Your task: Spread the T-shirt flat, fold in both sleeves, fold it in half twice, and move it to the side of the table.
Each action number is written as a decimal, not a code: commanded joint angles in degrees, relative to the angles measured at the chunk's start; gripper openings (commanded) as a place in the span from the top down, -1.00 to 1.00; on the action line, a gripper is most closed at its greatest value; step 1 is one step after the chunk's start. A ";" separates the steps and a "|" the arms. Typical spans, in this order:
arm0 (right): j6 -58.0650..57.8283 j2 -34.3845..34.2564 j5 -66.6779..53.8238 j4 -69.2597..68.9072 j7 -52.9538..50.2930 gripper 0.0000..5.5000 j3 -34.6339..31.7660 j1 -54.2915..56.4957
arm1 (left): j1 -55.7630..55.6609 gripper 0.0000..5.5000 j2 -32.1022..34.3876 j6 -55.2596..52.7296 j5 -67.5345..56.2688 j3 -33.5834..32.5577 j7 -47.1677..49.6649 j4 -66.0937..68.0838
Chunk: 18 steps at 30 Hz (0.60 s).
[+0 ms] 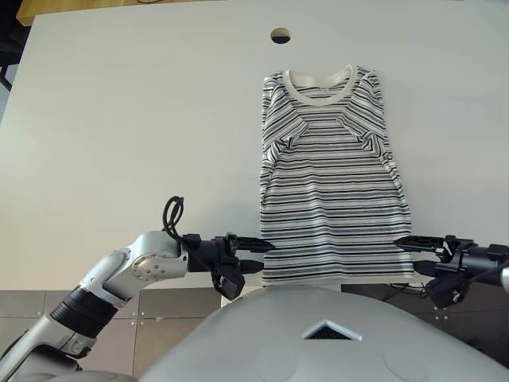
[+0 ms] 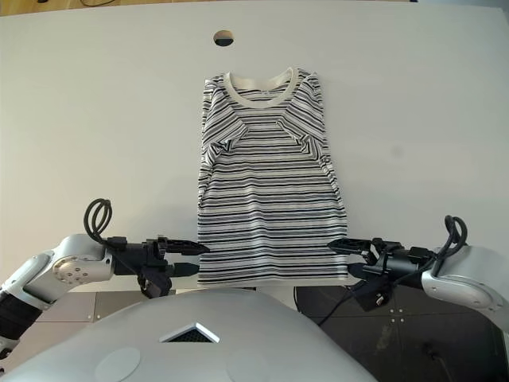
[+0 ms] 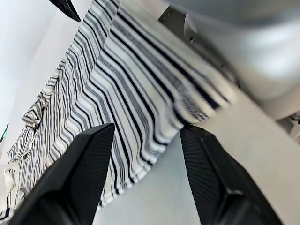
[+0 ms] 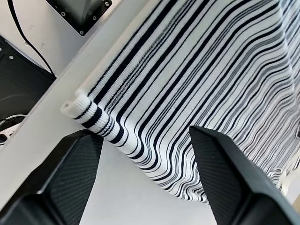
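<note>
Both open: my left gripper and right gripper at T-shirt hem corners. Pinch evenly, lift together toward collar.

A T-shirt striped in thin black, grey and white bands, with a plain cream neckband. The table is plain white. The left gripper and right gripper are black, their fingers finely ribbed.

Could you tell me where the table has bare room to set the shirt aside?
The widest bare table lies left of the T-shirt; a narrower strip runs along its right. The near hem is crowded: the left gripper and right gripper flank its corners.
</note>
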<state>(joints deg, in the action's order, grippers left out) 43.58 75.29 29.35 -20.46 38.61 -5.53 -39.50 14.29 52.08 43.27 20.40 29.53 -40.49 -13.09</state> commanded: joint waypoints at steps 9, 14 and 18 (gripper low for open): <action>1.66 -2.09 0.08 1.47 2.61 0.06 3.49 4.13 | 1.21 0.06 1.37 0.50 1.03 -0.04 -1.82 0.84; 1.35 -1.79 -1.64 -0.18 4.26 0.36 4.36 4.84 | 0.31 0.32 -0.55 1.21 1.51 1.05 -1.88 2.38; 1.16 -1.75 -2.75 -0.42 5.47 0.64 4.75 5.94 | 0.02 0.58 -1.53 1.55 2.00 1.79 -1.86 3.43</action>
<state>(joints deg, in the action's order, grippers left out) 44.84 73.34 27.82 -20.48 43.23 -1.04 -34.60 14.82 50.98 45.20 20.62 30.44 -41.41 -10.81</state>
